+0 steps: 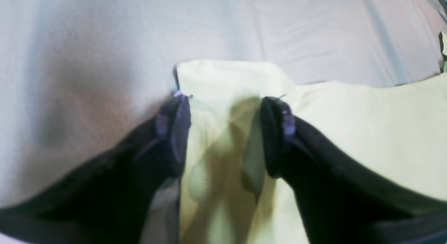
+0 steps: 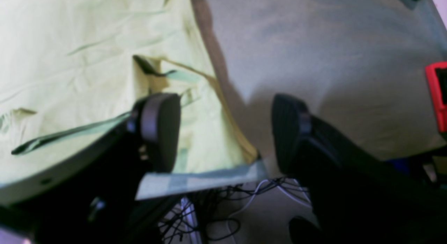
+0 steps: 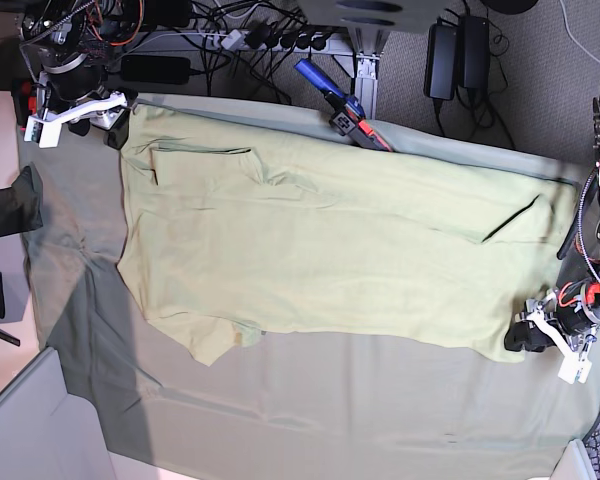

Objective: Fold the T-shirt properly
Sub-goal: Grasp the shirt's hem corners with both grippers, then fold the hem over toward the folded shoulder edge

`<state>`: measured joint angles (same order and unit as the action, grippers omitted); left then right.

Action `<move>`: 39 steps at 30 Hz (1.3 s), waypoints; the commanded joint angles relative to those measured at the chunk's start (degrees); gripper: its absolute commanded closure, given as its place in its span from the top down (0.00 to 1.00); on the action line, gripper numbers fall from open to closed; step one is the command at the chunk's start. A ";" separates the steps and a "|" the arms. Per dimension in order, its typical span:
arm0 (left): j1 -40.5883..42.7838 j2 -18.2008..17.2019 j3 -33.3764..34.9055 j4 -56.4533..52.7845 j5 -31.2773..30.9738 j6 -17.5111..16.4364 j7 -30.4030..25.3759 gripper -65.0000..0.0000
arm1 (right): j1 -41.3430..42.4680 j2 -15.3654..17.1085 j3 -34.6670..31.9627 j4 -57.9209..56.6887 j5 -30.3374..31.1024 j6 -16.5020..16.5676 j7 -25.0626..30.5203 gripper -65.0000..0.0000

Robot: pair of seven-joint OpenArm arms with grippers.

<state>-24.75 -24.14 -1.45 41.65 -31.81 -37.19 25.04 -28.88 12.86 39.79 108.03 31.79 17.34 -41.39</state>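
The pale yellow-green T-shirt (image 3: pixel 310 250) lies spread flat across the grey-green table cloth (image 3: pixel 330 410). My left gripper (image 1: pixel 225 100) is open at the shirt's corner. Its two dark fingers (image 1: pixel 178 128) stand on either side of a raised fold of the T-shirt (image 1: pixel 366 132). In the base view this left gripper (image 3: pixel 520 338) is at the shirt's right lower corner. My right gripper (image 2: pixel 223 97) is open over the edge of the T-shirt (image 2: pixel 70 62), with one finger above the shirt and one above the table cloth (image 2: pixel 331 44). In the base view the right gripper (image 3: pixel 120 118) is at the shirt's upper left corner.
A blue and red clamp (image 3: pixel 340 108) sits at the table's far edge. A red part (image 2: pixel 436 93) shows at the right of the right wrist view. Cables (image 2: pixel 216 216) hang below the table edge. A dark fabric piece (image 3: pixel 10 205) lies at the left.
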 commanded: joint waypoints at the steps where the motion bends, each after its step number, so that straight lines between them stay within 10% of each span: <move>1: -0.83 -0.61 0.66 0.57 -0.02 0.09 -0.92 0.30 | -0.04 0.76 0.50 0.94 0.98 2.80 1.07 0.63; 5: -0.44 -0.59 1.55 0.57 -0.31 -2.81 -2.12 0.00 | -0.07 0.76 0.50 0.94 1.18 2.80 1.07 0.63; 14: -0.50 -3.08 1.31 3.61 -5.01 -2.81 -0.09 0.00 | -0.02 0.81 1.16 1.01 2.19 2.78 1.09 0.63; 25: -0.04 -5.44 1.33 16.61 -21.05 -2.81 22.16 0.00 | 3.19 1.14 7.21 1.05 6.01 2.80 0.96 0.63; 39: 9.31 -7.39 1.33 27.10 -22.16 -2.81 24.59 0.00 | 19.02 8.48 4.46 -5.62 6.58 2.58 0.90 0.63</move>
<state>-14.00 -30.52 0.30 67.70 -52.75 -39.07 50.59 -10.31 20.21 43.88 101.45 38.11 17.54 -41.71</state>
